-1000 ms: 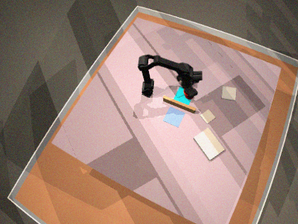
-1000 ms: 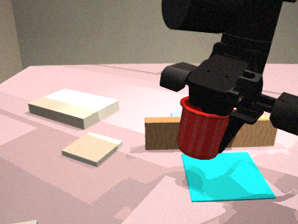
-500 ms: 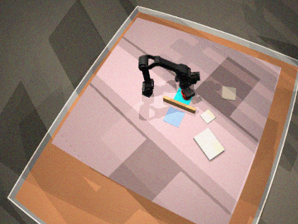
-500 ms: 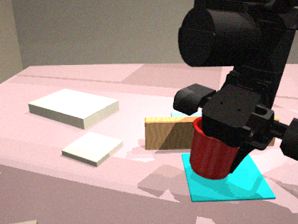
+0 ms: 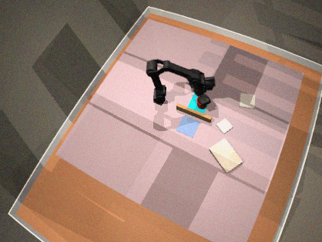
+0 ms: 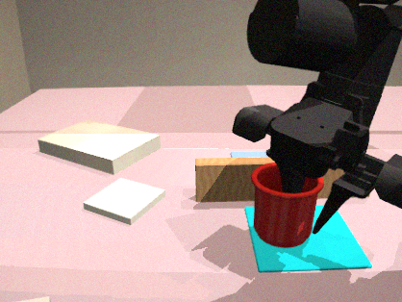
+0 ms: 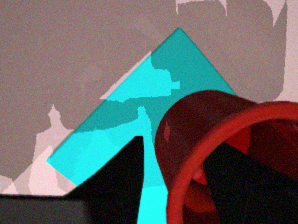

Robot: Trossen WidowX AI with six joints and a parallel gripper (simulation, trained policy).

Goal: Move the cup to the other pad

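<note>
Red cup (image 5: 199,104) (image 6: 285,216) (image 7: 192,117) between parted fingertips
Gripper (image 5: 202,101) (image 6: 304,212) (image 7: 171,142) apart, one finger inside; the likely stiff wall is best pinched at the rim, kept upright.

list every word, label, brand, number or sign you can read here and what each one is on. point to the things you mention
There are none to read.
Red cup (image 6: 285,218) (image 7: 187,120): no lettering on the sides that show.
Cyan pad (image 5: 194,103) (image 6: 337,250) (image 7: 125,90) and blue pad (image 5: 188,126) (image 6: 245,155): no print.
Wooden bar (image 5: 193,112) (image 6: 223,183): wood grain only.
Black arm (image 5: 176,68) (image 6: 300,34): no text shows; anything tiny would be too blurred to read.
</note>
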